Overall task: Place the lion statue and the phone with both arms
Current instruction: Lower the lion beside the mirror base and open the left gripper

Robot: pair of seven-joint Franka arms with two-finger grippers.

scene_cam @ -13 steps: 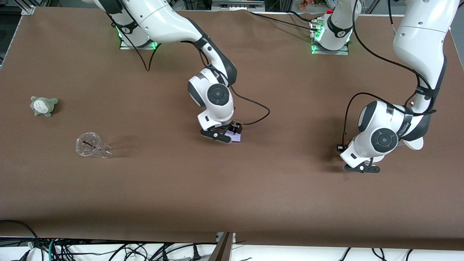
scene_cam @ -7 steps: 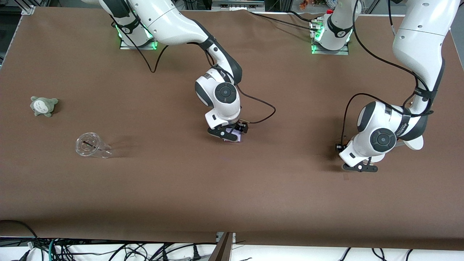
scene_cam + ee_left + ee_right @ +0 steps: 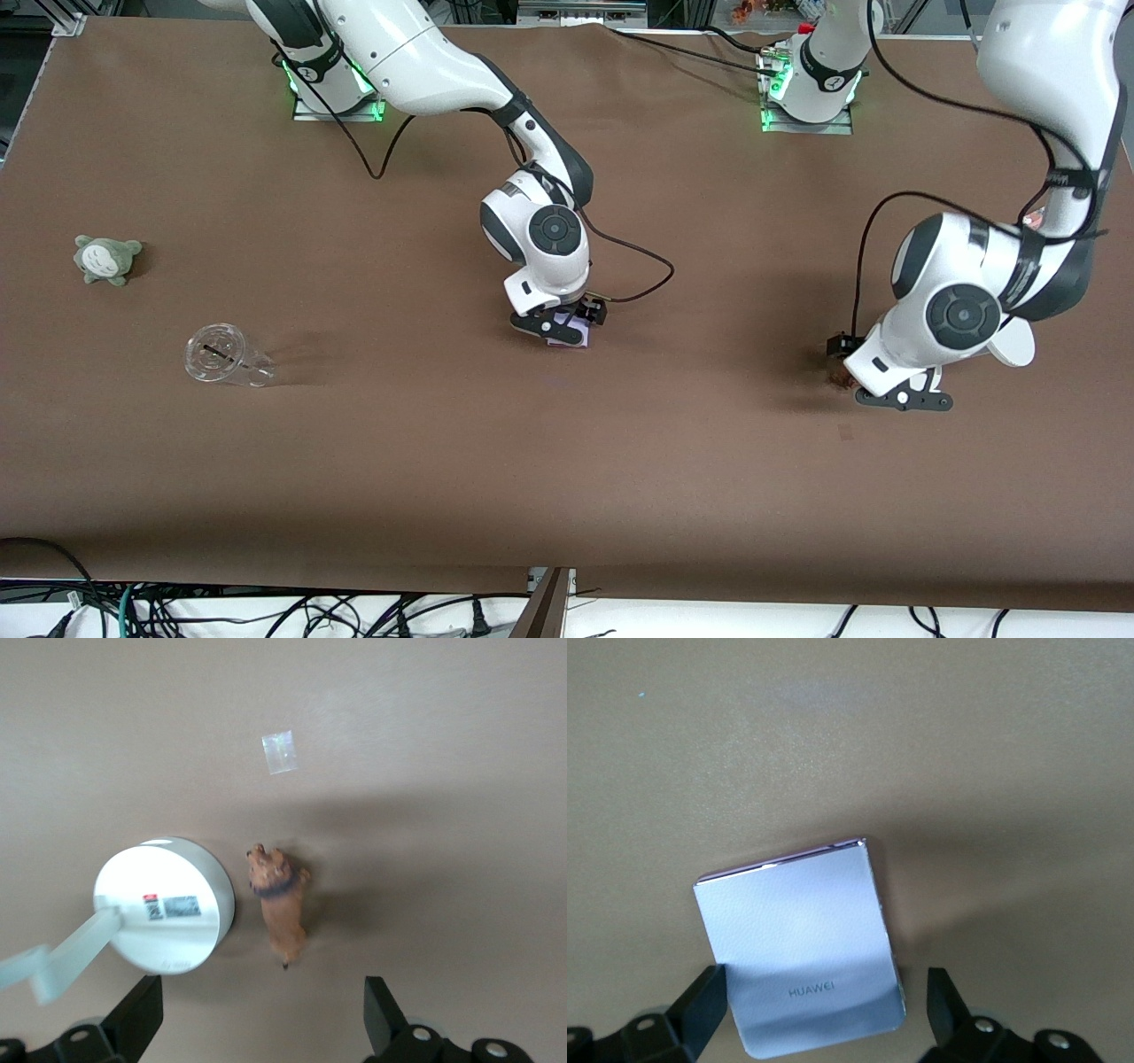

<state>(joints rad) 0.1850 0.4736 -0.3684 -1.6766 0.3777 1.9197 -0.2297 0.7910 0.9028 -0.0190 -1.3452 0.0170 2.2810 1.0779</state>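
Observation:
The phone (image 3: 802,948), a flat pale lavender slab, lies on the brown table near its middle, and a corner of it shows in the front view (image 3: 575,338). My right gripper (image 3: 826,1014) is open, low over the phone, with a finger on each side of its end (image 3: 556,330). The lion statue (image 3: 282,904), small and orange-brown, lies on the table beside a white round-based stand (image 3: 164,908). In the front view the lion (image 3: 840,379) peeks out beside my left hand. My left gripper (image 3: 261,1028) is open and empty above the lion (image 3: 902,399).
A grey-green plush (image 3: 106,258) and a clear plastic cup (image 3: 221,356) on its side lie toward the right arm's end of the table. The white stand (image 3: 1010,344) shows partly under the left wrist. A small clear tape piece (image 3: 280,753) lies near the lion.
The left hand has lifted and shifted toward its own end of the table, and the lion now shows beside it. The right hand shifted slightly toward the left arm's end, then held still.

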